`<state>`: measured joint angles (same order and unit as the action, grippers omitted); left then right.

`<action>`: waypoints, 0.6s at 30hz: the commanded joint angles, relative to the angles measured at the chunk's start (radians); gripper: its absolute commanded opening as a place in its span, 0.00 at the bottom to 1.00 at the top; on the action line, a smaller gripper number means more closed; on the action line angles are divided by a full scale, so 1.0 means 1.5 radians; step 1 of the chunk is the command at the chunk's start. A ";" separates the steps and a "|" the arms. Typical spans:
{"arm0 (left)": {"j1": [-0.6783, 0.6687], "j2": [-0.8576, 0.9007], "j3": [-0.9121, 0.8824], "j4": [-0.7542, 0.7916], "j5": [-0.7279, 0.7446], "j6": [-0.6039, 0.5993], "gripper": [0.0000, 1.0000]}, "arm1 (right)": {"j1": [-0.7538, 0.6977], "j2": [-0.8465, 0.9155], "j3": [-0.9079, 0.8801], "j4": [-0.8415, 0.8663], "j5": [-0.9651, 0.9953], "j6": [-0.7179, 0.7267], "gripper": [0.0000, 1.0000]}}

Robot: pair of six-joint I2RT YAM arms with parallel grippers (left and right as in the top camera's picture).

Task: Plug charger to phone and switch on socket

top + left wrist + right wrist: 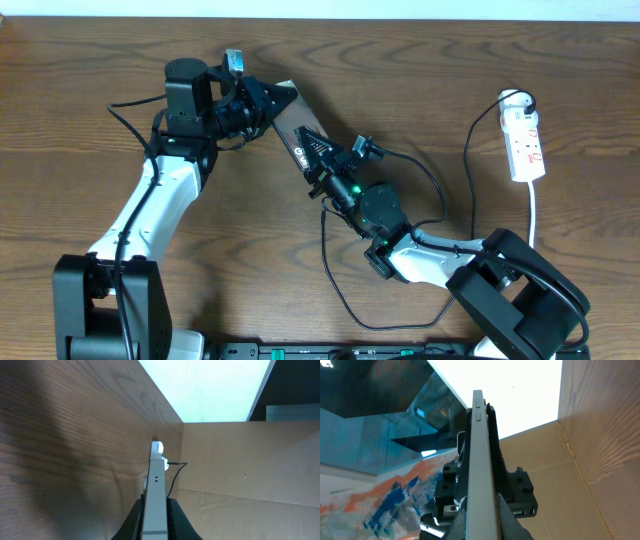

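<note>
**Two-arm pose, overhead and wrist views.** The left arm (150, 200) extends from the near-left base, with its wrist turned to the right. The left gripper (264, 103) is clamped on the far end of the phone (290, 118). The right arm (440, 255) reaches from the near-right base toward the centre. The right gripper (320, 152) is clamped on the phone's near end. In both wrist views the fingers (131, 521) press against the phone's edge.

— Room to reach the socket (524, 140)?
— Along the far edge, yes, over bare table (420, 90). The charger (468, 160) loops just left of it, and the phone (292, 118) bars the middle.
</note>
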<state>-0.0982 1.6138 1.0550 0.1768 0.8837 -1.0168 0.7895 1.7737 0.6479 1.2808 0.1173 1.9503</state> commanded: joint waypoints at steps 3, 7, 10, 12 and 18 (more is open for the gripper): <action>-0.020 -0.008 -0.005 0.003 0.000 0.025 0.07 | 0.007 -0.003 0.009 0.004 0.003 0.001 0.01; -0.020 -0.008 -0.005 0.003 -0.002 0.025 0.08 | 0.007 -0.003 0.009 0.004 0.003 0.000 0.01; -0.020 -0.008 -0.005 0.003 -0.002 0.025 0.07 | 0.007 -0.003 0.009 0.004 0.003 0.000 0.03; -0.020 -0.008 -0.005 0.003 -0.002 0.025 0.07 | 0.007 -0.003 0.009 0.004 0.003 0.000 0.04; -0.020 -0.008 -0.005 0.003 -0.002 0.025 0.08 | 0.007 -0.003 0.009 0.004 0.003 0.000 0.04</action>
<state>-0.1078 1.6138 1.0550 0.1802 0.8646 -1.0164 0.7895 1.7737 0.6479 1.2800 0.1249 1.9541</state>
